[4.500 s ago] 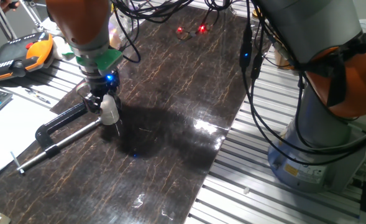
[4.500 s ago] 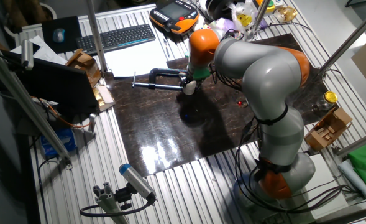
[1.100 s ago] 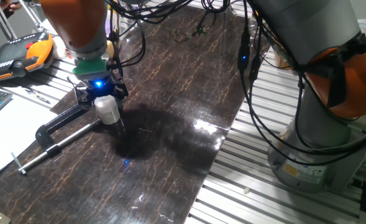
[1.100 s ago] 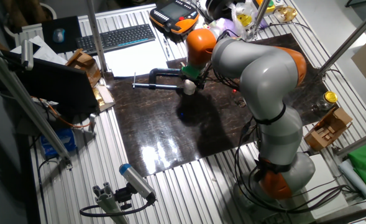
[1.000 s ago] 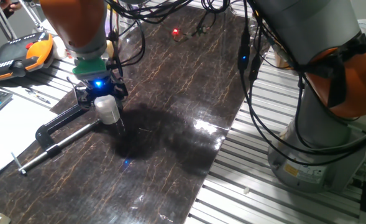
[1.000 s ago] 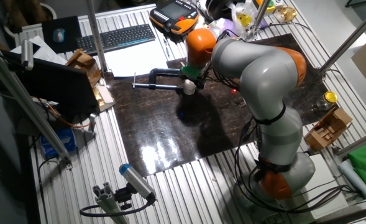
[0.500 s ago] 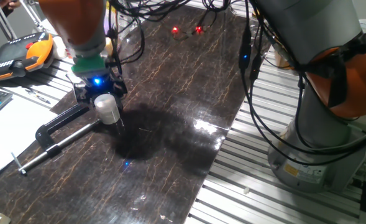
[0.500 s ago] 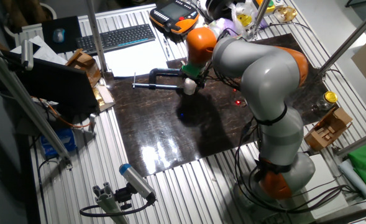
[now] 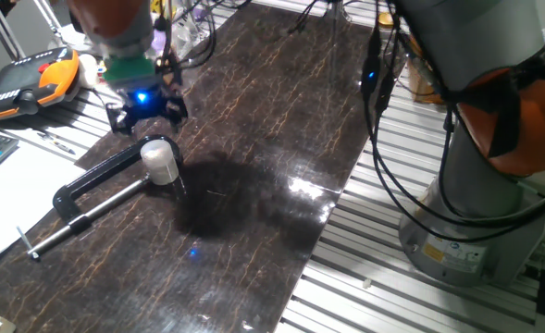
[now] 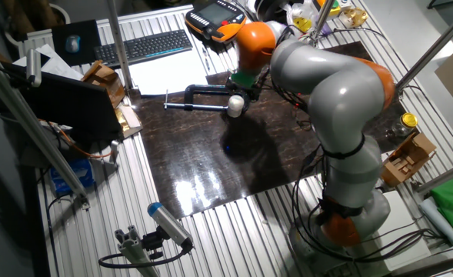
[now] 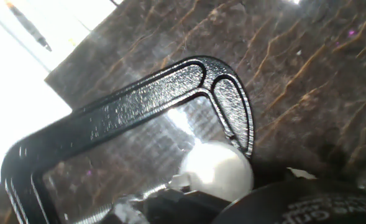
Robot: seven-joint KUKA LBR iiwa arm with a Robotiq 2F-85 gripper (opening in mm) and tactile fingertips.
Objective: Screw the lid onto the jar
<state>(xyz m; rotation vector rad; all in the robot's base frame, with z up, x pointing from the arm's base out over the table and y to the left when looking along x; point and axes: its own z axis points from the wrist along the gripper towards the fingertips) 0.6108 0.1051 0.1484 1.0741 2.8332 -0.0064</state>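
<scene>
Now raised | fingers (image 9: 145,113) spread, empty | above jar (image 9: 160,163)

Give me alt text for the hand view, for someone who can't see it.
A small round whitish plastic jar with its pale lid on top sits on a dark brown marbled tabletop, right against the curved end of a black metal C-clamp lying flat. Blurred dark parts fill the bottom edge, and a white sheet shows at upper left.

Jar (image 9: 162,163) on table (image 9: 263,139), touching C-clamp (image 9: 92,185), gripper (image 9: 144,109) above
</scene>
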